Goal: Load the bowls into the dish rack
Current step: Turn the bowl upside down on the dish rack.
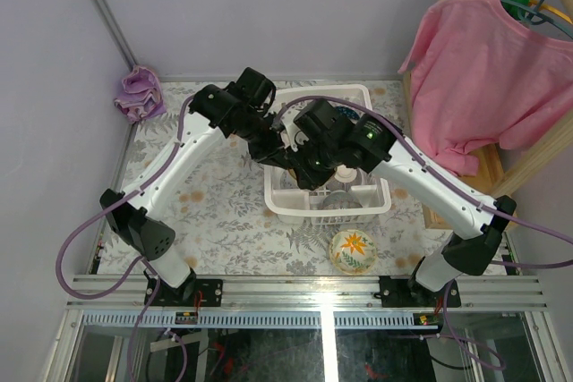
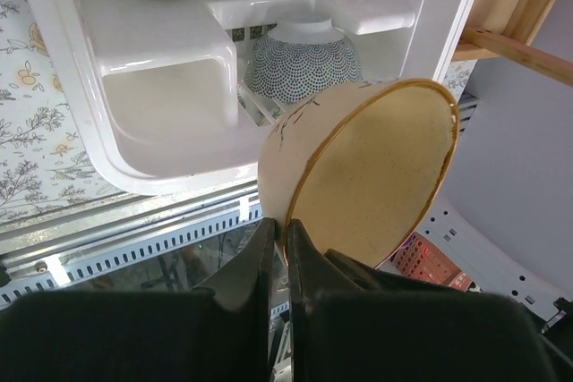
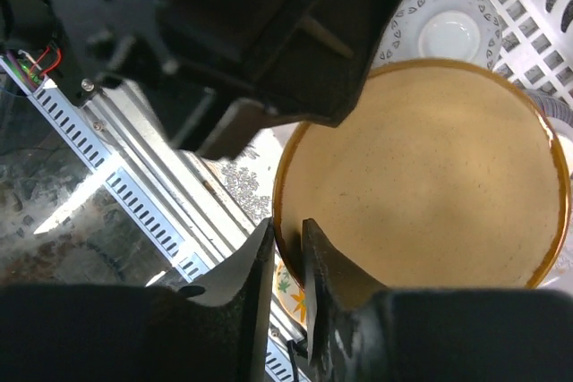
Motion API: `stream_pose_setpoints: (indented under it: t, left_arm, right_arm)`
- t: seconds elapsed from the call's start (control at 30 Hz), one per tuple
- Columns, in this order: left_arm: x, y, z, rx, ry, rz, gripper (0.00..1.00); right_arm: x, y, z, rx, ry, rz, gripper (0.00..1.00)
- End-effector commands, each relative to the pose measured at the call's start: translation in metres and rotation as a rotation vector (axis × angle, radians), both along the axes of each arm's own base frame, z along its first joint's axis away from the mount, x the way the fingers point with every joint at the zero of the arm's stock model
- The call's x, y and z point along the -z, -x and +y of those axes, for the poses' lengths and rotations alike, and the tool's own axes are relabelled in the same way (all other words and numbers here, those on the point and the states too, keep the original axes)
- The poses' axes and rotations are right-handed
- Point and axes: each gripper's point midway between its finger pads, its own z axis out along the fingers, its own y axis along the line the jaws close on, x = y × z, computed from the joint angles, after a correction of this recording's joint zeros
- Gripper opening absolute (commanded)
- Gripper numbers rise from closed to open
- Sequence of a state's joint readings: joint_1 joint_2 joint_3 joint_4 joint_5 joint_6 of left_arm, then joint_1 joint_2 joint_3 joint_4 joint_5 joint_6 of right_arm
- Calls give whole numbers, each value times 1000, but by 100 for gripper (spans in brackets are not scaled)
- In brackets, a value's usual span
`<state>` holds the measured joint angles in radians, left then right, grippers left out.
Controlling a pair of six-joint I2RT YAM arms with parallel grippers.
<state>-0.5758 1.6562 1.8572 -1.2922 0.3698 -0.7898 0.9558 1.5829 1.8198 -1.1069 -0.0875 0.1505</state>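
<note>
A: The left fingers (image 2: 269, 246) are clamped on the rim of the tan bowl (image 2: 367, 176), which hangs tilted at lower right, over the dish rack (image 2: 161, 145).

B: The right fingers (image 3: 266, 261) sit narrow astride that same rim; whether they bite, I cannot tell.

A: If the left lets go without that bite, it would likely drop onto the blue netted bowl (image 2: 300, 64) and chip.

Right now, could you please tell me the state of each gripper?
Left gripper: closed, holding the tan bowl by its rim.
Right gripper: straddling the same bowl's rim; whether it grips cannot be told.
</note>
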Motion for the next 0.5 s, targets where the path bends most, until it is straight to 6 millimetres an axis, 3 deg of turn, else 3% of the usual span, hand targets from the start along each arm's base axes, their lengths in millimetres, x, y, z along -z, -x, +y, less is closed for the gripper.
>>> stream_pose_setpoints:
  t: [0.0,0.07,0.2,0.37,0.47]
  left_arm:
    - [-25,-2,-13,39,109,-41,0]
    - [-26,-5,-12,29,114,-43,1]
    - [-31,-14,-5,-7,121,-65,19]
    - [-39,-34,9,-74,138,-111,29]
    - [-42,-45,17,-113,143,-137,39]
  right_arm:
    - [-9,4,6,-42,-41,-25,17]
    - [-11,4,7,-36,-53,-25,10]
    - [-14,3,13,-24,-79,-17,0]
    - [-8,2,17,2,-91,12,0]
    - [-8,-10,14,43,-111,25,0]
